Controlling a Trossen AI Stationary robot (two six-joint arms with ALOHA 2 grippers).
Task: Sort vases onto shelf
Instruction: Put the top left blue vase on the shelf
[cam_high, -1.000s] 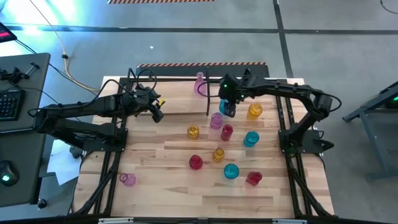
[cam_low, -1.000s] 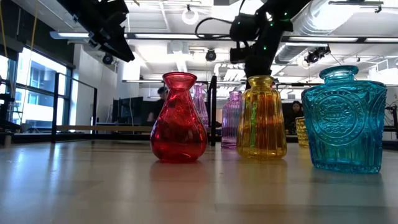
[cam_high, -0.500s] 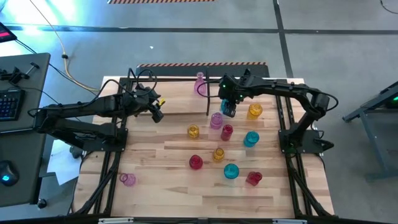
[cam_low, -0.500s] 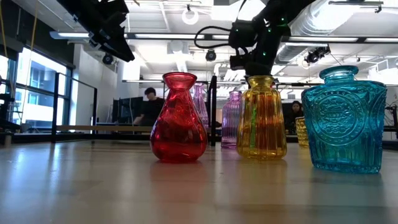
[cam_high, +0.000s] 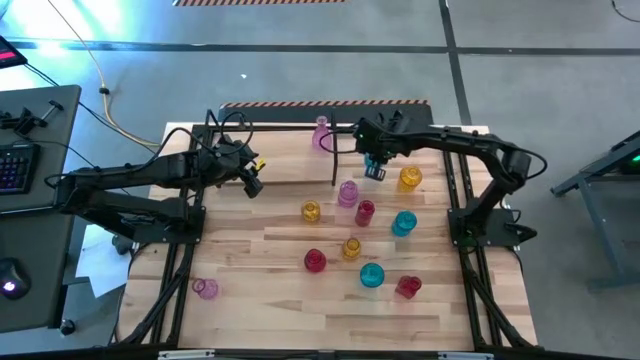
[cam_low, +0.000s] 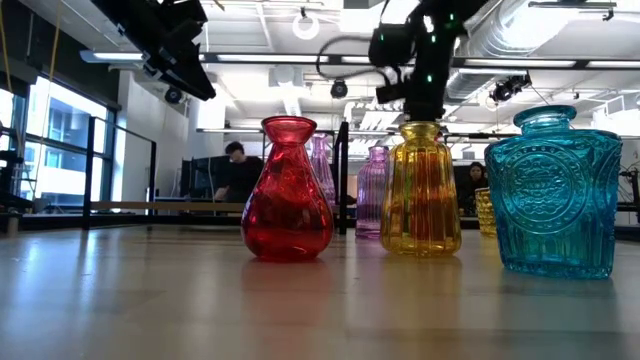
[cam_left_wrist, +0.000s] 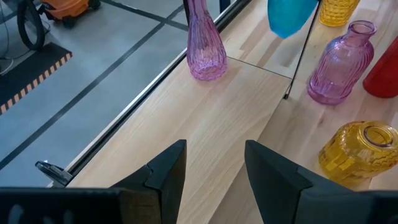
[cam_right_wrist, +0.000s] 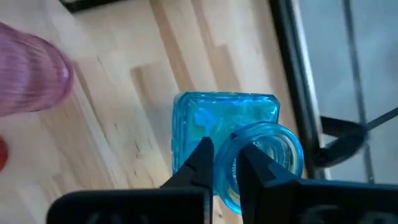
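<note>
The right gripper (cam_high: 374, 168) pinches the rim of a square cyan vase (cam_right_wrist: 225, 140), at twelve o'clock from the pink vase (cam_high: 347, 193). The left gripper (cam_left_wrist: 214, 165) waits over the shelf (cam_left_wrist: 205, 124), fingers spread.

Butcher-block table (cam_high: 260, 290) on grey floor (cam_high: 300, 55). Black-and-orange hazard tape strip (cam_high: 322, 102) on floor just beyond table's far edge. Dark side desk (cam_high: 30, 200) well off table's left edge, keyboard (cam_high: 14, 168) on it. Cable (cam_high: 100, 70) trailing across floor toward far left corner. White paper sheets (cam_high: 100, 262) on floor by left edge. Person (cam_low: 236, 172) in dark top in room behind. Orange vacuum (cam_left_wrist: 65, 6) on floor.
</note>
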